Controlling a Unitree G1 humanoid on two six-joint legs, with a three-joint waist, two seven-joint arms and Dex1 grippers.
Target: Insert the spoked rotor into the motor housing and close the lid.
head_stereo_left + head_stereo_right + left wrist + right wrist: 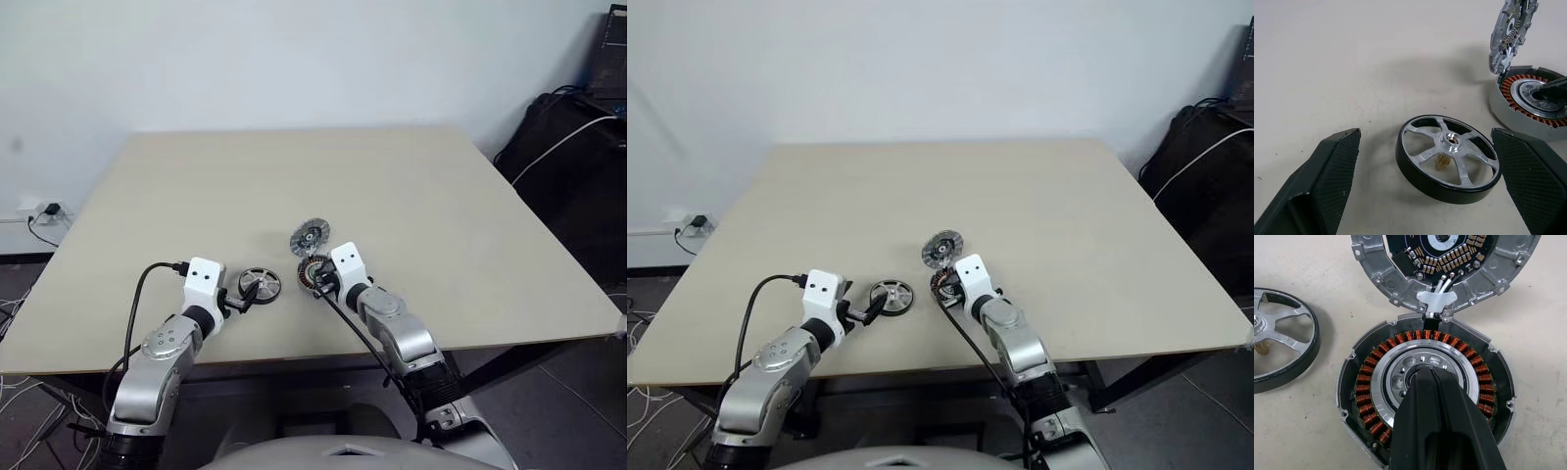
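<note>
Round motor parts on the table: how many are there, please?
3. The spoked rotor lies flat between the left gripper's open fingers. The motor housing lies beside it, under the shut right gripper. The lid stands open, joined to the housing's far edge.

You will find nothing to read here: no text, label, brand, number or sign can be made out on any of the parts or on the table. The circuit board inside the lid (pixel 1445 264) carries small components, but any markings on them are too small for you to tell.
</note>
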